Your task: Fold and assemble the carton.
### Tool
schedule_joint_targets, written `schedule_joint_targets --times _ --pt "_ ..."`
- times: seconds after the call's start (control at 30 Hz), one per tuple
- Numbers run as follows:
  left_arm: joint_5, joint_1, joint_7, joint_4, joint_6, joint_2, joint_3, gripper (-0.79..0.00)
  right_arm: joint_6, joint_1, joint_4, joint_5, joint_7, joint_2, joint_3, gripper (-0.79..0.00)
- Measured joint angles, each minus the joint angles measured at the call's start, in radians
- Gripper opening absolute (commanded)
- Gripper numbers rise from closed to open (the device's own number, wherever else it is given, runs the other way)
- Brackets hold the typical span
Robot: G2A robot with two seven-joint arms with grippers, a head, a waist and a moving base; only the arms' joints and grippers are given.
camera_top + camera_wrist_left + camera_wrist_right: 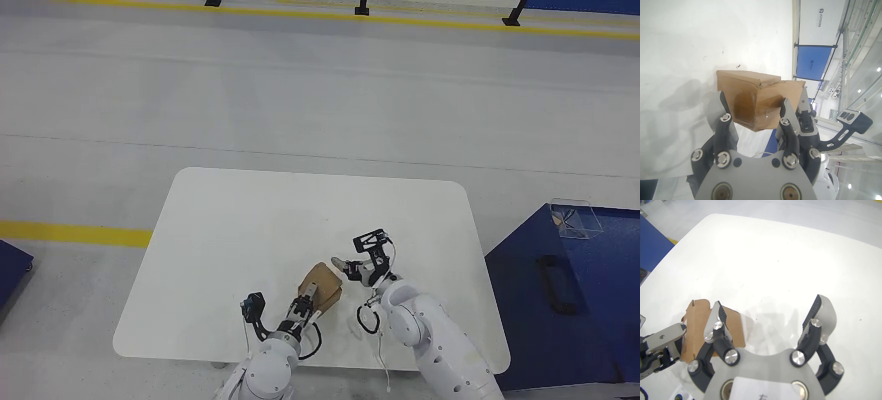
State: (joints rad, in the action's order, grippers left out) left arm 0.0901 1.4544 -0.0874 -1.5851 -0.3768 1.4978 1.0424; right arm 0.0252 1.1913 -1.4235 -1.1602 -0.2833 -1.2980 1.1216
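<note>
A small brown carton [323, 281], partly folded and creased, is near the front middle of the white table [250, 220]. My left gripper [307, 303] is partly shut on the carton [753, 100], with one finger on each side of its creased edge. The carton's outer walls, meeting at a creased edge, face the left wrist view. My right gripper [768, 313] is open and holds nothing, just to the right of the carton [694, 323]. One of its fingers [719, 315] is close beside a carton wall. From above, the right gripper [353, 268] is right beside the carton's right edge.
A blue cart [570, 290] stands off the table's right side, with a clear plastic bin [575, 217] on it. Another blue object [10, 265] sits at the far left. The table's back and left parts are bare white surface [762, 256].
</note>
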Motion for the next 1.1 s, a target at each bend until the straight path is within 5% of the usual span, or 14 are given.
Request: schedule_joint_targets --times 1.1 --pt "0.02 -0.015 0.004 0.023 -0.032 0.007 0.002 -0.296 0.043 -0.026 0.059 -0.031 -0.039 -0.018 -0.048 0.0"
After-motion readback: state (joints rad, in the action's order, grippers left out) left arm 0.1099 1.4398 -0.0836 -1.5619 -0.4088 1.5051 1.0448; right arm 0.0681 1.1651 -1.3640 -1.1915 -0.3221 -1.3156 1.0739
